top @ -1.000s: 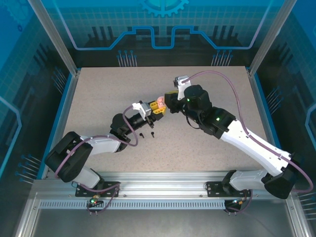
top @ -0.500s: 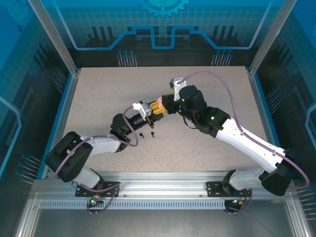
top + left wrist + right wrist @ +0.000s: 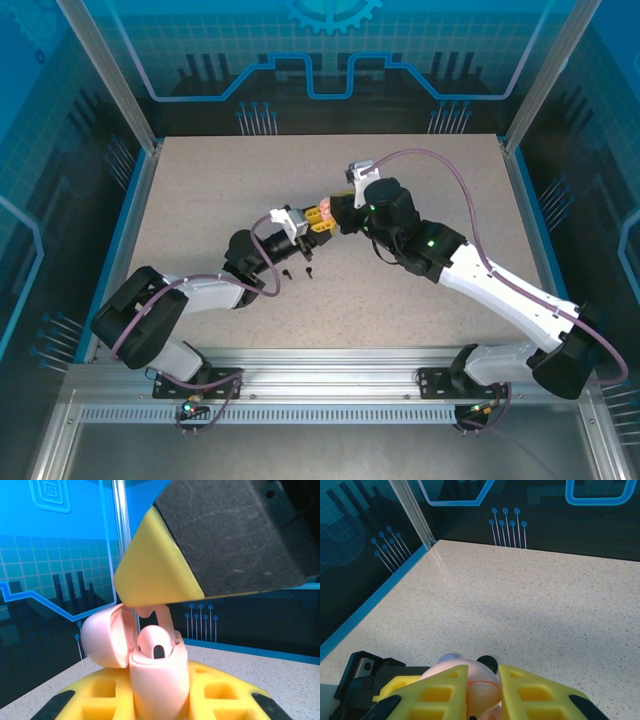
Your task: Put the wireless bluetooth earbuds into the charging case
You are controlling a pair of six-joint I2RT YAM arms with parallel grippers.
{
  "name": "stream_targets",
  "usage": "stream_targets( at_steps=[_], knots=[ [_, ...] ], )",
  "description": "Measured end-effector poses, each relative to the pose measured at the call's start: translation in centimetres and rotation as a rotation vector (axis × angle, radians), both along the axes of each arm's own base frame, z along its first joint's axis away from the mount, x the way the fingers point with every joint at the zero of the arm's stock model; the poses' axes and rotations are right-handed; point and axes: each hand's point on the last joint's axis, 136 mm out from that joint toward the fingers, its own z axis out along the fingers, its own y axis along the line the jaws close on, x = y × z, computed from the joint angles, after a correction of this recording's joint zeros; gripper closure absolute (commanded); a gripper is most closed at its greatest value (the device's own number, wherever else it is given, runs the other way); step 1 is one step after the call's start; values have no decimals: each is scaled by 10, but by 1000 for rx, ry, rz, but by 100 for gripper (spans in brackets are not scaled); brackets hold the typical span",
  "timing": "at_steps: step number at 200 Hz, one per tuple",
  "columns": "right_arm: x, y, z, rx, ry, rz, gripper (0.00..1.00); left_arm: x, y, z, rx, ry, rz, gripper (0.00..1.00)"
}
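My left gripper (image 3: 158,701) is shut on the pale pink charging case (image 3: 159,680) and holds it upright, lid (image 3: 102,637) swung open to the left. One pink earbud (image 3: 156,642) sits in the case. Above it, my right gripper (image 3: 483,692) is shut on a second pink earbud (image 3: 483,696), whose stem (image 3: 163,616) reaches down beside the seated one. From above, the left gripper (image 3: 308,224) and the right gripper (image 3: 334,213) meet at the table's middle with the case (image 3: 322,209) between them. Two black earbuds (image 3: 287,272) (image 3: 309,270) lie on the table just in front.
In the right wrist view a bluish round thing (image 3: 449,657) and a black round thing (image 3: 488,662) peek out behind the pink case. The speckled tabletop (image 3: 200,190) is walled by blue panels, with a metal post (image 3: 412,510) at the far left corner.
My right arm has shifted a little left, bringing its gripper closer over the case. The left arm has held still.
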Motion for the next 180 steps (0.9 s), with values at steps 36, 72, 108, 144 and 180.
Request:
stream_targets(
  at_steps=[36, 72, 108, 144, 180],
  knots=[
    [-3, 2, -2, -15, -6, 12, 80, 0, 0, 0, 0, 0, 0, 100],
    [-4, 4, -3, -38, -17, 21, 80, 0, 0, 0, 0, -1, 0, 100],
    [-5, 5, -5, -60, -22, 23, 70, 0, 0, 0, 0, 0, 0, 100],
    [-7, 6, -1, -55, -19, 26, 45, 0, 0, 2, -2, -4, 0, 100],
    [-7, 6, 16, -29, -33, 26, 39, 0, 0, 2, -3, -5, 0, 100]
  ],
)
